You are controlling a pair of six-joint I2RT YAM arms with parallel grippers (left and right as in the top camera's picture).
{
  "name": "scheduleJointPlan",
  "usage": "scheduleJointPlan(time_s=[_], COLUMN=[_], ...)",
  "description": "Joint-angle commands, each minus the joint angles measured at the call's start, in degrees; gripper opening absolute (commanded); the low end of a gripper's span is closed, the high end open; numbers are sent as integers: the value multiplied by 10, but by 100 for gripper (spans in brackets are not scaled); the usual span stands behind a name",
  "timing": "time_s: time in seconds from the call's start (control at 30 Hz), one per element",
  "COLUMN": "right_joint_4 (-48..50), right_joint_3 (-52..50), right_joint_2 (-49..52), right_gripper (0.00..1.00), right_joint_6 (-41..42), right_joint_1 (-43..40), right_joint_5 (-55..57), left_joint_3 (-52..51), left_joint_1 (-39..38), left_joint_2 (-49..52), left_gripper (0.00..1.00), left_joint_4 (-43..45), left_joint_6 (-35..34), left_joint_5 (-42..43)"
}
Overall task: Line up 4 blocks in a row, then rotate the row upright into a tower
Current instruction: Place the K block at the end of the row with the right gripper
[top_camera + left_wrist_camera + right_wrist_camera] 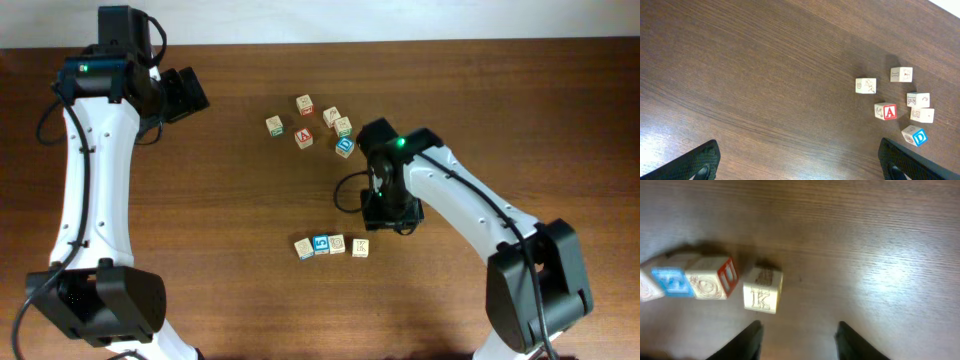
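Judged between rotations: right claw [799,340] empty, half-parted, beside the K block [762,291]; left claw [801,167] wide. Next, a block must be straddled and turned.

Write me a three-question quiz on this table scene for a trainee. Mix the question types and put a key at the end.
1. True or false: the right gripper is clamped on the K block.
2. How many cubes make up the row of blocks near the right arm? A) three B) four C) six
3. Fill in: in the far cluster, the red-lettered block shows the letter ___.
Key: 1 false; the jaws stand open and empty, with the block lying apart from them. 2 B. 3 A.
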Motion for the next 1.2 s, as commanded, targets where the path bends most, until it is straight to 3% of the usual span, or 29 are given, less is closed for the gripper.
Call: scheduleJointPlan(time_s=[0.0, 0.17, 0.3, 0.43, 0.63, 0.8, 0.97, 1.07, 1.13, 1.17], right_joint_4=[42, 149, 183, 218, 213, 107, 162, 88, 64, 67], right_joint_3=[-68, -151, -154, -154, -127, -17, 2, 2, -9, -18], right_joint_2=[-1, -1, -1, 0, 0, -1, 0, 0, 0, 0], right_gripper=[44, 40, 39, 39, 38, 40, 40, 29, 6, 4], right_joint_6=[3, 3, 20, 17, -12, -12, 74, 100, 100, 100], right_joint_1=[0, 2, 9, 9, 26, 36, 113, 135, 158, 166], right_joint_5=[3, -58, -74, -95, -99, -40, -30, -36, -22, -17], left_joint_3=[0, -2, -75, -132, -132, -132, -132, -132, -132, -132], left_joint_1=[1, -6, -45, -71, -89, -90, -90, -90, -90, -90], left_joint_2=[3, 3, 3, 3, 3, 3, 3, 3, 3, 3], left_gripper=[99, 99, 91, 91, 91, 99, 99, 99, 99, 99], left_joint_4=[0, -28, -26, 10, 12, 33, 71, 76, 76, 76], left_joint_6=[-1, -1, -1, -2, -2, -1, -1, -1, -1, -1], left_joint_5=[-2, 32, 32, 24, 26, 24, -28, -28, -28, -28])
